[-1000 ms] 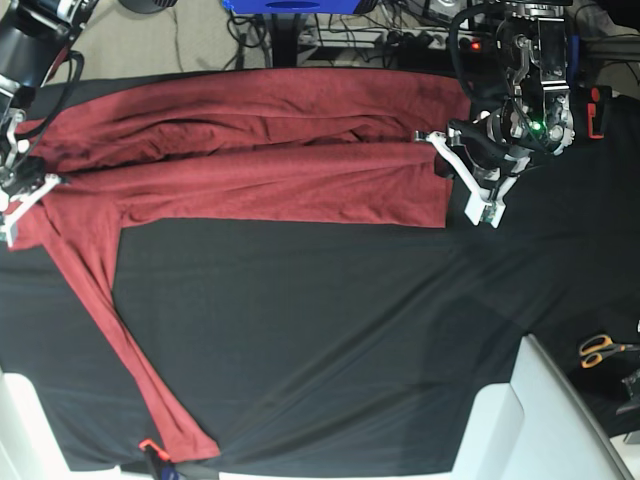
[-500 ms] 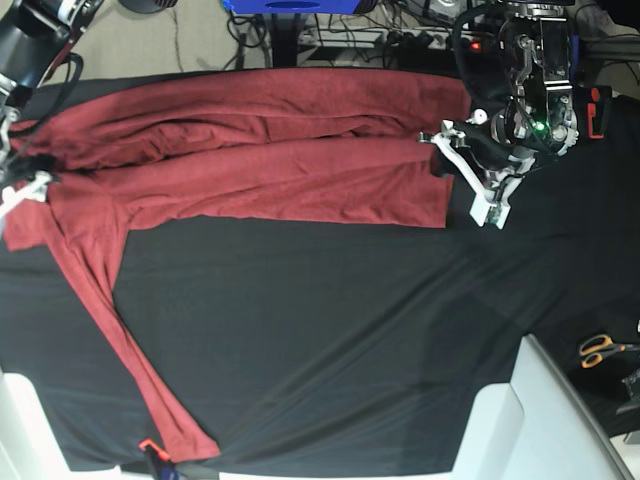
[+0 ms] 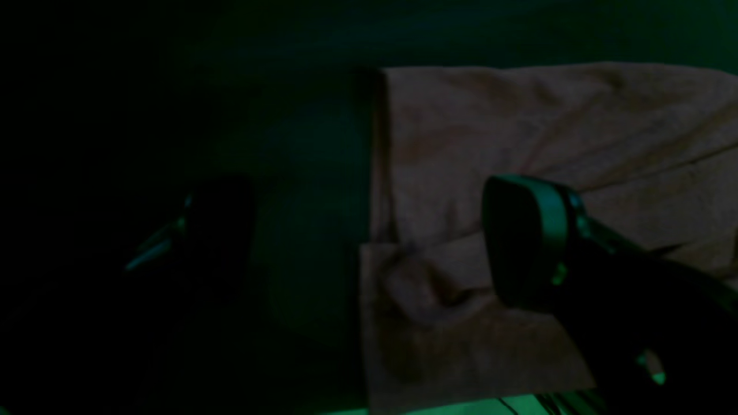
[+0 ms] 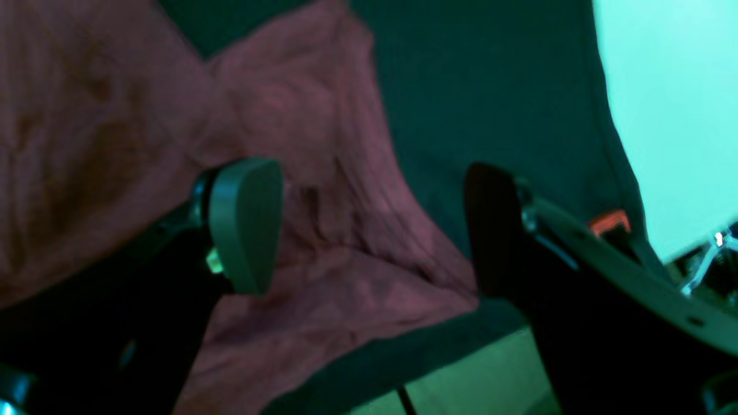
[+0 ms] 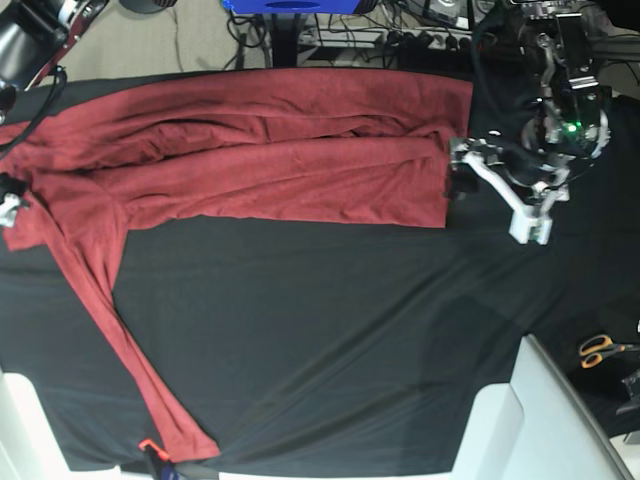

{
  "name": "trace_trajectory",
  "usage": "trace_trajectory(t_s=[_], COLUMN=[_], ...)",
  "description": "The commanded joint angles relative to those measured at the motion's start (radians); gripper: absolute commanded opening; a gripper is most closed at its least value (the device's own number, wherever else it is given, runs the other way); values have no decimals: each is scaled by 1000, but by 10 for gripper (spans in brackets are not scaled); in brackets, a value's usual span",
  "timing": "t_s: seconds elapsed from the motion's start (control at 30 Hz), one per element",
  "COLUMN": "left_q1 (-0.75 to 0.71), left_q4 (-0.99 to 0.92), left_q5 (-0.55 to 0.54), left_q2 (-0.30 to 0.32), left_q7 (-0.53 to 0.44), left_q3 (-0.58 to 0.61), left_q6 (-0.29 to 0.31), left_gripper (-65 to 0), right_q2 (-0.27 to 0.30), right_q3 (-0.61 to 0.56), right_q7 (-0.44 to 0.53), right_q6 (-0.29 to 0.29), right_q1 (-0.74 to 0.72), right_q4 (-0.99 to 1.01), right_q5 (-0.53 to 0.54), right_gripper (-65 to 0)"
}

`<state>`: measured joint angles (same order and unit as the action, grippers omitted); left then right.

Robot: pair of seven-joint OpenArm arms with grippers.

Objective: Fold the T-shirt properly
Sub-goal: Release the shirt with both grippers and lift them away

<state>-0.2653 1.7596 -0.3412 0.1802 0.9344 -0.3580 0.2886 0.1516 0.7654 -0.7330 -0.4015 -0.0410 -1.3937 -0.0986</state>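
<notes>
The brick-red T-shirt (image 5: 270,160) lies folded lengthwise across the far part of the black-covered table, with one long sleeve (image 5: 130,350) trailing to the near left edge. My left gripper (image 5: 490,205) hovers open just right of the shirt's right hem. In the dim left wrist view one finger (image 3: 524,236) is over the T-shirt (image 3: 519,127) and the other over black cloth. My right gripper (image 5: 8,200) is at the frame's left edge by the shirt's left end. In the right wrist view it (image 4: 369,230) is open above the T-shirt's (image 4: 323,173) rumpled edge, holding nothing.
Orange-handled scissors (image 5: 600,350) lie at the right edge. A white slanted panel (image 5: 530,420) stands at the near right corner and another white piece (image 5: 20,430) at the near left. Cables and a blue stand (image 5: 290,8) sit behind the table.
Both grippers opened and let go of the shirt. The left one moved right, off the hem. The right one drew back to the left edge, and the shirt's left end settled.
</notes>
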Motion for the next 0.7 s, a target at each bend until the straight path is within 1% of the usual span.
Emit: trace_trajectory(t_s=[0.0, 0.07, 0.1, 0.17, 0.2, 0.3, 0.33, 0.43, 0.5, 0.57, 0.67], left_q1=[5, 5, 5, 5, 5, -21, -27, -48, -62, -70, -79], left_q4=[20, 20, 20, 20, 20, 20, 20, 18, 18, 18, 18], left_q5=[-6, -6, -8, -8, -8, -8, -8, -8, -8, -8, -8], left_q2=[11, 11, 11, 11, 11, 8, 8, 8, 9, 11, 6], left_q7=[-12, -12, -12, -12, -12, -10, -10, -15, -18, -18, -18], left_q3=[-29, -72, -85, -97, -98, -103, -103, -105, -105, -106, -152], left_q6=[4, 5, 5, 14, 36, 108, 122, 122, 123, 123, 123], left_gripper=[-46, -48, -48, -49, -49, -51, -51, -51, -51, -51, -51], right_q2=[21, 29, 32, 79, 98, 138, 148, 193, 213, 214, 216], right_q3=[3, -8, -36, -129, -185, -274, -286, -295, -297, -297, -297], right_q7=[20, 23, 37, 105, 154, 296, 339, 461, 577, 654, 686], right_q6=[3, -3, -4, -15, -15, -15, -15, -15, -15, -15, -15], right_q1=[-35, -73, -101, -148, -179, -293, -343, -465, -512, -534, -543], right_q4=[-14, 3, 26, 126, 198, 455, 558, 847, 983, 1057, 1086], right_q5=[3, 3, 3, 3, 3, 3, 3, 3, 3, 1, 1], right_gripper=[-183, -182, -182, -185, -188, -188, -188, -189, -189, -189, -189])
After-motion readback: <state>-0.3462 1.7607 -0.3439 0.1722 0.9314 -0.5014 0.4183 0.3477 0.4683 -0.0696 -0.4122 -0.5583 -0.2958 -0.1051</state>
